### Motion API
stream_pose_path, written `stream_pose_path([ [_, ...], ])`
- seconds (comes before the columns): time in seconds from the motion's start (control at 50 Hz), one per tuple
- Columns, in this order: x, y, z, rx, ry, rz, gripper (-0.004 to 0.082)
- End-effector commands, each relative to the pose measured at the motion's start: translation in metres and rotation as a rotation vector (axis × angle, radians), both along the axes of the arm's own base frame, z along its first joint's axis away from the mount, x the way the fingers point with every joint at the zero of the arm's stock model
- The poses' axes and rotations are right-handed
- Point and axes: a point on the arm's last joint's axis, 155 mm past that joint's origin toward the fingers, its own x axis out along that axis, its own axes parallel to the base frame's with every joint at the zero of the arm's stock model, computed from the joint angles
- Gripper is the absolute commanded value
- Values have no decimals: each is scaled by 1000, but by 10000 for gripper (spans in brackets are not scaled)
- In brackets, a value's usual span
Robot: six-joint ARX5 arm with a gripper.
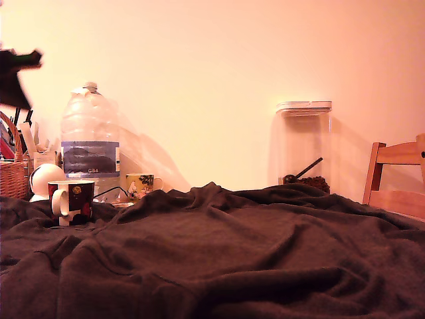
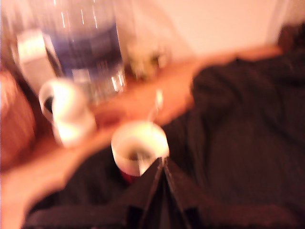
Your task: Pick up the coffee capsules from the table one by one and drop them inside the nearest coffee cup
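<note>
- exterior view: the coffee cup (image 1: 72,202) stands on the table (image 1: 252,266) near its far edge, toward the exterior view's left; dark glazed body with small red and pale marks, white handle turned toward the camera.
- a dark blurred shape at the top left edge of this view looks like part of the arm (image 1: 16,73), well above the cup; no fingers can be made out here.
- the table shows only as wrinkled dark brown cloth, soft and heavily folded.
- behind the cup, a big clear ribbed plastic water bottle (image 1: 89,143) with a blue label, and a smaller yellow-green mug (image 1: 140,186) just beside it.
- toward the exterior view's right, a tall clear canister (image 1: 305,146) with a white lid.
- wrist view, badly smeared: the cup (image 2: 139,150) sits just past the tips of the gripper (image 2: 163,162), its white inside showing something dark that is too blurred to name.
- the dark fingers (image 2: 155,191) meet at a point, closed tight; nothing is pinched.
</note>
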Motion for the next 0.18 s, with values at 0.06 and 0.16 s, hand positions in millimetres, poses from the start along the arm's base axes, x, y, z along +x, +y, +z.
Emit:
stream_pose_path([
  [0.06,-7,-2,7,-17,-20,0,-23],
  [0.16,-7,-2,9,-17,-23,-1,-23],
])
